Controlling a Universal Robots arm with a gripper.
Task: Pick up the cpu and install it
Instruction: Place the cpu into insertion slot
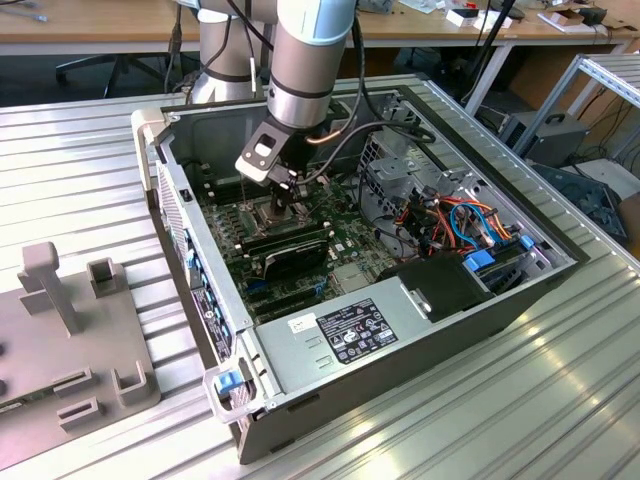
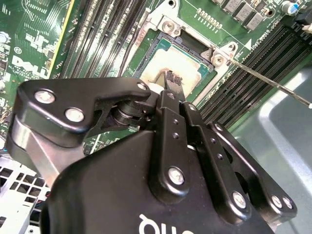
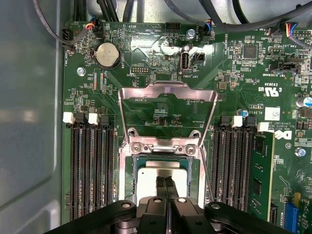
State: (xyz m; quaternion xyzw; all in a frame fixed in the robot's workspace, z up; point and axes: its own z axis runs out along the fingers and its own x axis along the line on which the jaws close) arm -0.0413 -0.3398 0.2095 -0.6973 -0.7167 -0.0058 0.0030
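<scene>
- My gripper (image 3: pixel 164 187) has its jaws closed together with nothing between them, tips just over the cpu (image 3: pixel 146 181).
- The cpu lies flat in the socket (image 3: pixel 130 168); I judge it needs level seating, no forcing.
- Beyond, the hinged frame (image 3: pixel 168 90) lies open.

Small white print stands all over the green motherboard (image 3: pixel 234 73), next to connectors and chips, incl. a logo and cert. marks near a white sticker (image 3: pixel 273 113). The power supply (image 1: pixel 300 372) carries a black-and-white label (image 1: pixel 352 335) w/ tiny lines, not legible. Part of some white letters shows on the tool (image 2: pixel 173 82) body.
</scene>
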